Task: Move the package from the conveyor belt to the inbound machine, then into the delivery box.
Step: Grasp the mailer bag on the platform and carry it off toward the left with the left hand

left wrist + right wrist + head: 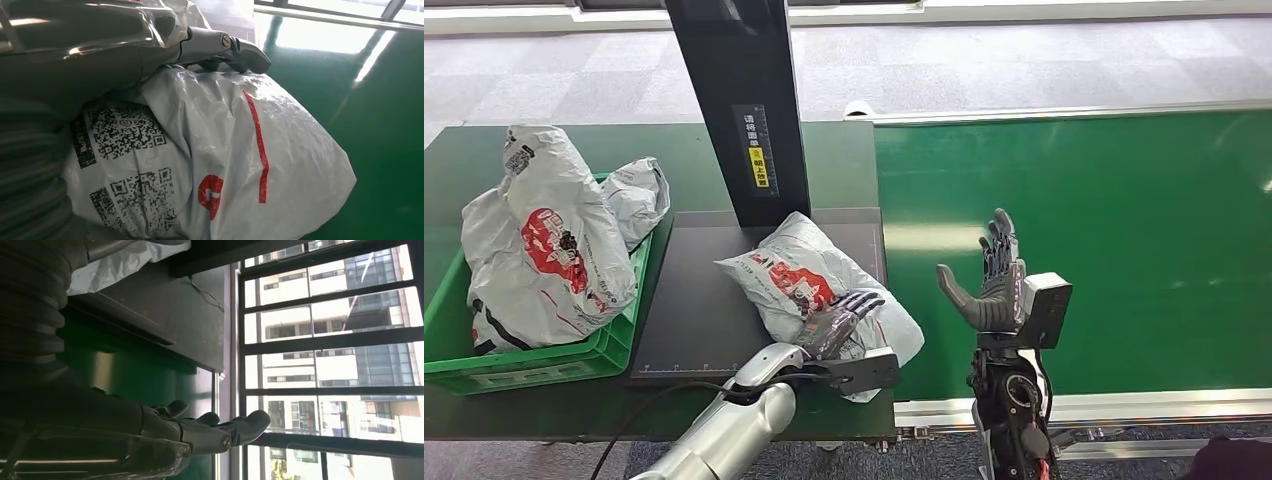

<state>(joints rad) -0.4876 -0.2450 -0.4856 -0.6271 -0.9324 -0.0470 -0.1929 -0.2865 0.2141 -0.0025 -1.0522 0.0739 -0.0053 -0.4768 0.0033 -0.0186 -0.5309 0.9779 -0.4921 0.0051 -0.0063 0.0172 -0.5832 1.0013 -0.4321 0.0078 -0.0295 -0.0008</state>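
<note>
The smooth green conveyor belt fills the right side. Left of it, the inbound machine is a flat dark platform with a black upright post. A green ribbed plastic delivery box holds crinkled white poly bags. The package, a glossy, puffy white mailer with red print, lies on the platform; the left hand rests on it. The right hand is raised, fingers spread.

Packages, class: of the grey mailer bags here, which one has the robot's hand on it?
The package on the dark platform below the black post; the left hand rests on it. The other two sit in the green bin.
</note>
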